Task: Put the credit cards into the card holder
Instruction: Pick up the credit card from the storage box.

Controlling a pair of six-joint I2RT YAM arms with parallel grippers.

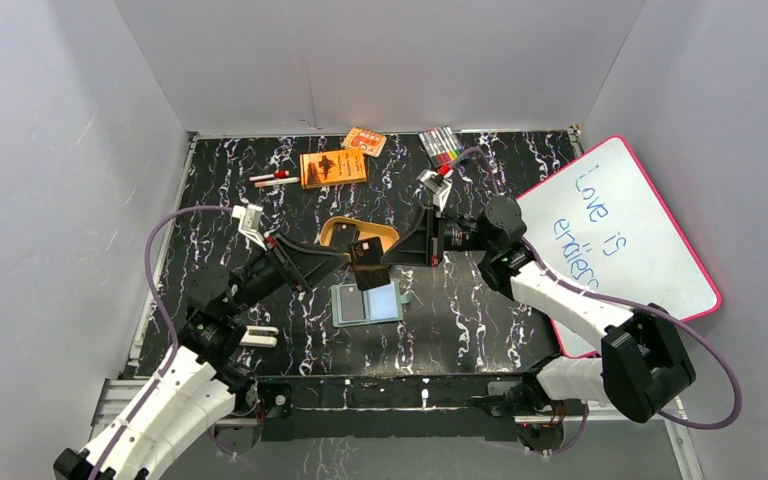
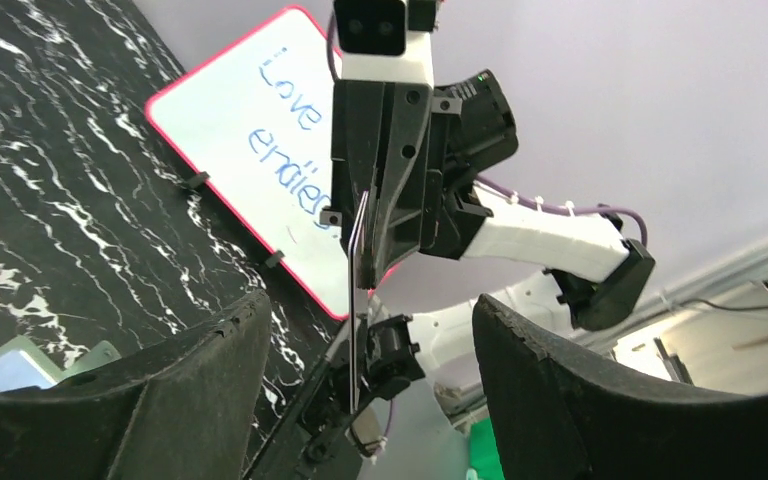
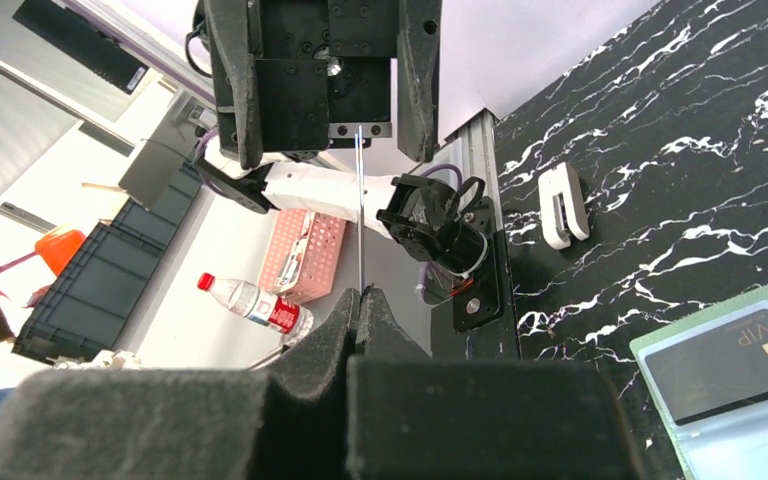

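Observation:
Above the middle of the table my right gripper [image 1: 388, 254] is shut on one black credit card [image 1: 368, 268], pinching its edge. The right wrist view shows that card [image 3: 360, 210] edge-on as a thin line rising from the closed right gripper [image 3: 362, 296]. My left gripper [image 1: 352, 256] faces it, open, with a finger on each side of the card [image 2: 357, 300] and touching neither face; its open left gripper [image 2: 370, 325] shows in the left wrist view. The green card holder [image 1: 350, 310] lies open below, with a black VIP card [image 3: 730, 360] in a pocket.
An orange dish [image 1: 345, 229] sits just behind the grippers. At the back lie an orange booklet [image 1: 333, 168], a small orange pack [image 1: 364, 141], markers [image 1: 442, 145] and two pens [image 1: 273, 179]. A whiteboard [image 1: 625, 240] leans at the right. A white clip [image 1: 258, 336] lies near the left arm.

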